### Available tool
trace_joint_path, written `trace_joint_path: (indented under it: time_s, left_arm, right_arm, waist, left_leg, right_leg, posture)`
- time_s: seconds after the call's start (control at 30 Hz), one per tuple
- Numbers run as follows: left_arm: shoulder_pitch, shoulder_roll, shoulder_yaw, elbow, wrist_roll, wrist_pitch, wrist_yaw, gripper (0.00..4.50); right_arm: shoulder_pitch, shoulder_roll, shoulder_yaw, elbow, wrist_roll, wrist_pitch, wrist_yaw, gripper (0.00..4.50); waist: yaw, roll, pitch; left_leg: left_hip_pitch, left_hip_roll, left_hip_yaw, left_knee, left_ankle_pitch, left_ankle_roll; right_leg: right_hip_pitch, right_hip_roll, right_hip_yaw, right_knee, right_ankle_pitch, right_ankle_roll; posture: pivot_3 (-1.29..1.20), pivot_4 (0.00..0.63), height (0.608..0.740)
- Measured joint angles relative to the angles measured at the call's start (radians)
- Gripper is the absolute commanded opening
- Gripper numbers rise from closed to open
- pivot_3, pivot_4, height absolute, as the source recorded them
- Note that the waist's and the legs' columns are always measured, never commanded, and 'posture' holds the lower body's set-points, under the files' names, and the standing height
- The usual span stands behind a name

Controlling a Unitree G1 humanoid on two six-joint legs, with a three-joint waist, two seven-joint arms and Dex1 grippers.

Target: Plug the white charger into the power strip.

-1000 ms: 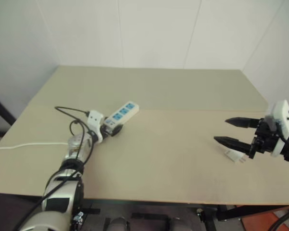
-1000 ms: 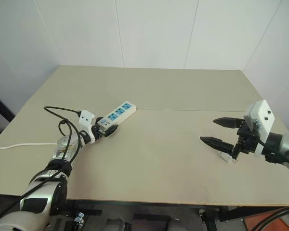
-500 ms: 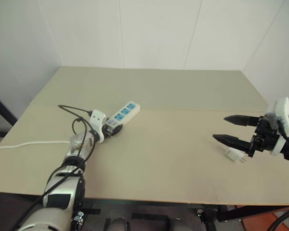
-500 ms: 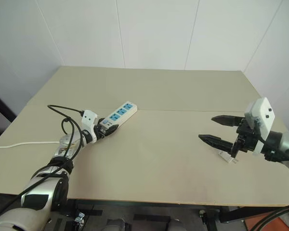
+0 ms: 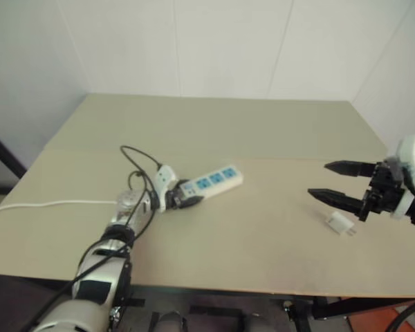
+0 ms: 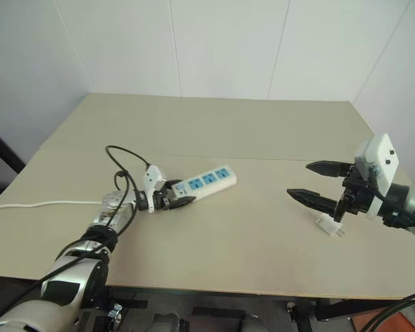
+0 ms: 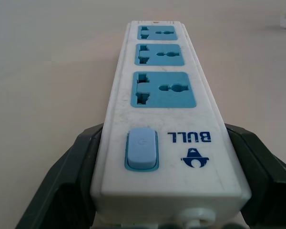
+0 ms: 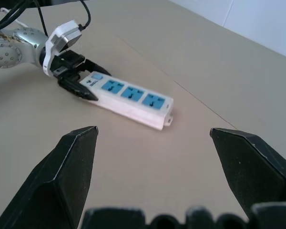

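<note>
Power strip: lies flat mid-table; your left gripper is clenched on its switch end.
Charger: you see it on the table just below your right gripper, untouched.
Right jaws: spread wide, holding nothing.
Handling: charger looks light, rigid and smooth; likely to skid.
Hold: pinch its flat sides, leaving the prongs free.
</note>
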Motion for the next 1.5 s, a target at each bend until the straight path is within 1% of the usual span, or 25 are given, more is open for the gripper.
trace_joint_path:
  time_s: [0.13, 0.27, 0.37, 0.5, 0.6, 0.67, 0.73, 0.8, 0.87, 0.97, 1.07, 1.17, 1.27, 1.37, 1.5]
  left_arm:
    - [0.012, 0.012, -0.062, -0.026, 0.019, -0.096, -0.159, 3.30]
    - [0.009, 0.002, -0.069, -0.010, 0.017, -0.125, -0.247, 3.30]
    - [0.001, -0.008, -0.071, 0.005, 0.019, -0.145, -0.266, 3.30]
    - [-0.002, -0.014, -0.071, 0.017, 0.021, -0.162, -0.267, 3.30]
    - [-0.007, -0.015, -0.077, 0.028, 0.025, -0.167, -0.265, 3.30]
    - [-0.007, -0.016, -0.080, 0.030, 0.029, -0.167, -0.267, 3.30]
    - [-0.012, -0.019, -0.083, 0.033, 0.030, -0.167, -0.269, 3.30]
    - [-0.016, -0.022, -0.087, 0.038, 0.031, -0.166, -0.272, 3.30]
    - [-0.021, -0.025, -0.092, 0.042, 0.033, -0.164, -0.277, 3.30]
    - [-0.031, -0.033, -0.101, 0.046, 0.037, -0.159, -0.282, 3.30]
    - [-0.033, -0.039, -0.102, 0.043, 0.036, -0.159, -0.287, 3.30]
    - [-0.034, -0.040, -0.102, 0.038, 0.035, -0.159, -0.290, 3.30]
    - [-0.033, -0.038, -0.101, 0.034, 0.034, -0.157, -0.290, 3.30]
    - [-0.030, -0.035, -0.101, 0.029, 0.034, -0.155, -0.289, 3.30]
    - [-0.028, -0.037, -0.101, 0.023, 0.033, -0.149, -0.285, 3.30]
  right_arm:
    - [-0.001, -0.006, 0.000, 0.016, -0.007, -0.001, 0.015, 4.50]
    - [-0.002, -0.014, 0.002, 0.019, -0.013, -0.002, 0.026, 4.50]
    - [-0.002, -0.019, 0.004, 0.025, -0.015, -0.003, 0.040, 4.50]
    - [-0.005, -0.053, 0.010, 0.038, -0.036, -0.002, 0.058, 4.50]
    - [-0.040, -0.134, 0.064, 0.079, -0.078, 0.012, 0.076, 4.50]
    - [-0.065, -0.193, 0.117, 0.115, -0.112, 0.031, 0.091, 4.50]
    - [-0.122, -0.246, 0.206, 0.152, -0.140, 0.098, 0.096, 4.50]
    - [-0.227, -0.274, 0.327, 0.180, -0.179, 0.204, 0.079, 4.50]
    - [-0.351, -0.265, 0.442, 0.205, -0.218, 0.321, 0.053, 4.50]
    - [-0.552, -0.213, 0.607, 0.271, -0.285, 0.513, 0.013, 4.50]
    - [-0.661, -0.194, 0.754, 0.336, -0.345, 0.598, 0.030, 4.50]
    - [-0.697, -0.194, 0.886, 0.396, -0.420, 0.599, 0.078, 4.50]
    - [-0.719, -0.188, 0.970, 0.470, -0.487, 0.561, 0.128, 4.50]
    - [-0.750, -0.162, 1.012, 0.547, -0.547, 0.509, 0.171, 4.50]
    - [-0.764, -0.122, 1.032, 0.623, -0.611, 0.436, 0.214, 4.50]
  waist:
    - [-0.005, 0.000, 0.000]
    - [-0.004, 0.000, 0.000]
    - [-0.004, 0.000, 0.000]
    - [-0.003, 0.000, 0.000]
    - [-0.004, 0.000, 0.000]
    - [-0.004, 0.000, 0.000]
    - [-0.006, 0.000, 0.000]
    - [-0.008, 0.000, 0.000]
    - [-0.008, 0.000, 0.000]
    - [-0.009, 0.000, 0.000]
    - [-0.005, 0.001, 0.000]
    - [-0.005, 0.001, 0.000]
    - [-0.007, 0.001, -0.001]
    - [-0.009, 0.001, -0.001]
    - [-0.007, 0.001, -0.001]
  left_leg:
    - [0.000, 0.000, 0.000, 0.000, 0.000, 0.000]
    - [0.000, 0.000, 0.000, 0.001, 0.000, 0.001]
    - [0.000, 0.000, 0.000, 0.001, -0.001, 0.001]
    - [0.000, 0.000, 0.000, 0.001, -0.001, 0.001]
    - [0.000, 0.000, 0.000, 0.002, -0.001, 0.002]
    - [0.000, 0.000, -0.001, 0.002, -0.001, 0.002]
    - [0.000, 0.000, 0.000, 0.002, -0.001, 0.002]
    - [-0.001, 0.000, 0.000, 0.002, -0.001, 0.002]
    - [-0.001, 0.000, -0.001, 0.002, -0.001, 0.002]
    - [-0.003, 0.000, -0.001, 0.002, -0.001, 0.002]
    - [-0.008, 0.000, -0.002, 0.003, -0.001, 0.002]
    - [-0.012, -0.001, -0.001, 0.007, -0.002, 0.004]
    - [-0.014, -0.001, -0.001, 0.008, -0.002, 0.004]
    - [-0.015, 0.000, -0.001, 0.009, -0.002, 0.003]
    - [-0.016, -0.001, 0.000, 0.009, -0.002, 0.003]
  right_leg:
    - [0.000, 0.000, 0.000, -0.001, 0.000, 0.000]
    - [0.000, 0.000, 0.000, -0.001, 0.000, 0.000]
    - [0.000, 0.000, 0.000, -0.001, 0.000, 0.000]
    - [0.000, 0.000, 0.000, -0.001, 0.000, 0.000]
    - [0.000, 0.000, 0.000, -0.001, 0.000, 0.000]
    - [0.000, 0.000, 0.000, -0.001, 0.000, 0.000]
    - [0.000, 0.000, 0.000, -0.001, 0.000, 0.000]
    - [-0.001, 0.000, 0.001, -0.001, 0.000, 0.000]
    - [-0.002, 0.000, 0.000, -0.001, 0.000, -0.001]
    - [-0.004, 0.000, 0.000, -0.001, -0.001, -0.001]
    - [-0.007, 0.000, -0.001, 0.000, 0.000, -0.001]
    - [-0.009, 0.000, -0.001, 0.001, 0.000, 0.000]
    - [-0.013, -0.001, 0.000, 0.001, 0.000, 0.000]
    - [-0.015, 0.000, 0.000, 0.002, 0.000, 0.000]
    - [-0.015, -0.001, 0.000, 0.002, 0.000, 0.000]
  posture:
    - [0.00, 0.150, 0.740]
    - [0.00, 0.150, 0.740]
    - [0.00, 0.150, 0.740]
    - [0.00, 0.150, 0.740]
    - [0.00, 0.150, 0.740]
    - [0.00, 0.150, 0.740]
    - [0.00, 0.150, 0.740]
    - [0.00, 0.150, 0.740]
    - [0.00, 0.150, 0.740]
    - [0.00, 0.150, 0.740]
    - [0.00, 0.150, 0.740]
    - [0.00, 0.150, 0.740]
    - [0.00, 0.150, 0.740]
    - [0.00, 0.150, 0.740]
    - [0.00, 0.150, 0.740]
